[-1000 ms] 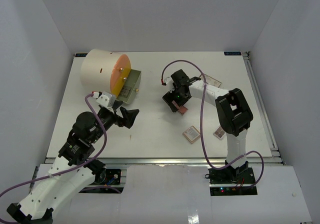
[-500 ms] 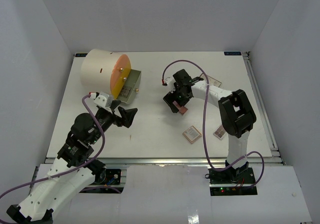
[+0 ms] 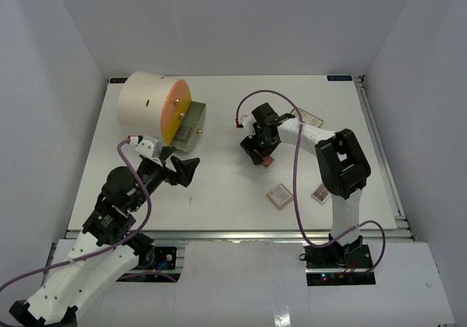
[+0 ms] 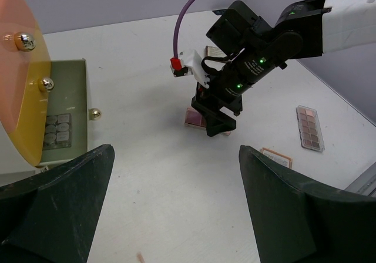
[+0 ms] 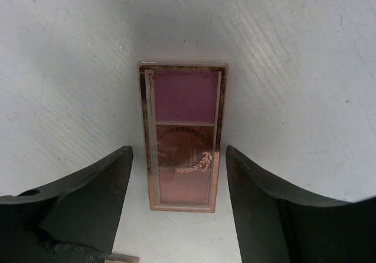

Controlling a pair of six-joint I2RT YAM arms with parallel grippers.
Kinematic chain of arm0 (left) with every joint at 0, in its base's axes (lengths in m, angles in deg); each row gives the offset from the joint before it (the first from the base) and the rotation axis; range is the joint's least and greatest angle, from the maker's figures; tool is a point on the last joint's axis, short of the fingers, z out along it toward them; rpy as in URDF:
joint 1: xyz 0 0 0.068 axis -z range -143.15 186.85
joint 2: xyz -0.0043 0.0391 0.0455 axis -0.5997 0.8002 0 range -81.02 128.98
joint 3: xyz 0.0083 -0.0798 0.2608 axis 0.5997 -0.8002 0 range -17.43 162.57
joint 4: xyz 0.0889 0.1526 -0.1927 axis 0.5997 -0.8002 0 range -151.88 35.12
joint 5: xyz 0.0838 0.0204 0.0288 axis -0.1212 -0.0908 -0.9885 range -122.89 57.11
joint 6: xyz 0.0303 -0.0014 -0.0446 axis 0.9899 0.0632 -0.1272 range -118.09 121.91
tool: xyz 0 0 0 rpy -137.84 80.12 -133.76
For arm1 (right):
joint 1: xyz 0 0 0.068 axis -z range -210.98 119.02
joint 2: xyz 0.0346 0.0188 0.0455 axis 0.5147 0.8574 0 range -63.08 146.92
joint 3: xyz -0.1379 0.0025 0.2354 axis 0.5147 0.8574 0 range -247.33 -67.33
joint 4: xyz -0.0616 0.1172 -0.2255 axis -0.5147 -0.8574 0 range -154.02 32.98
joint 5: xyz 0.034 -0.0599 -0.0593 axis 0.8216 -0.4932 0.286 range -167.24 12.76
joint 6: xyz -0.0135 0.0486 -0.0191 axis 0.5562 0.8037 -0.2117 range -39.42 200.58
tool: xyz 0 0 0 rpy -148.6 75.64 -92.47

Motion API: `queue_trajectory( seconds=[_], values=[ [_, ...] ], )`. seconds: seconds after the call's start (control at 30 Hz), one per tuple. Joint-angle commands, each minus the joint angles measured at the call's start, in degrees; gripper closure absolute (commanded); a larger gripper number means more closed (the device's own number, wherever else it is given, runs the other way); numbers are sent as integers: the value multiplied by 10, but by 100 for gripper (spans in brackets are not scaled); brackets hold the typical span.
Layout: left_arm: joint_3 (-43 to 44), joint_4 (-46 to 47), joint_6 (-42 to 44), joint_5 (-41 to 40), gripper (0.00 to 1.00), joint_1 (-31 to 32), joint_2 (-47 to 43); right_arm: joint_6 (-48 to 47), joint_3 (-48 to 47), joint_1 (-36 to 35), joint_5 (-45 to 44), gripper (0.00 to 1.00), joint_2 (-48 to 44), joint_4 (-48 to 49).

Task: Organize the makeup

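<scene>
A pink and brown eyeshadow palette (image 5: 183, 137) lies flat on the white table, also seen in the top view (image 3: 268, 160) and the left wrist view (image 4: 192, 117). My right gripper (image 5: 177, 157) is open and points straight down, one finger on each side of the palette, not touching it; it also shows in the top view (image 3: 257, 150). My left gripper (image 3: 191, 171) is open and empty above bare table (image 4: 176, 157). A square palette (image 3: 279, 195) and a brown palette (image 3: 319, 193) lie near the front right. Sponges, bottle and lipstick are out of view.
A big cream cylinder with an orange face (image 3: 149, 104) lies at the back left. Its green drawer (image 3: 191, 126) is pulled out, with a grey palette (image 4: 57, 131) inside. Another palette (image 3: 310, 117) lies behind the right arm. White walls enclose the table.
My right gripper has shifted slightly to the right and settled over the pink palette. My left arm has stayed about where it was.
</scene>
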Motion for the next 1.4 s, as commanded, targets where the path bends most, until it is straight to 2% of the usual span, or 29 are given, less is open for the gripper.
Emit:
queue_trajectory(
  seconds=[0.0, 0.07, 0.2, 0.4, 0.5, 0.63, 0.77, 0.93, 1.2, 1.37],
  values=[
    [-4, -3, -3, -6, 2, -4, -5, -7, -7, 2, 1, 37, 7, 4],
    [-4, -3, -3, -7, 2, -4, -6, -12, -2, 1, -2, 43, 4, 9],
    [-4, -1, -4, -9, 2, -4, -9, -41, 7, -7, -13, 64, -20, 26],
    [-7, 2, -4, -19, 2, -4, -31, -149, -27, -54, -53, 78, -72, 28],
    [-9, 5, -4, -36, 2, -4, -47, -230, -52, -87, -98, 80, -93, 37],
    [-19, 12, -5, -74, 2, -5, -92, -382, -71, -137, -169, 84, -115, 88],
    [-27, 19, -5, -100, 2, -5, -135, -572, -27, -195, -218, 88, -124, 255],
    [-31, 20, -6, -125, 2, -10, -163, -753, 2, -225, -211, 88, -92, 438],
    [-29, 20, -5, -118, 2, -23, -159, -827, -25, -231, -128, 87, -33, 538],
    [-30, 21, -6, -114, 2, -31, -164, -878, 9, -227, -80, 86, -7, 614]
  ],
)
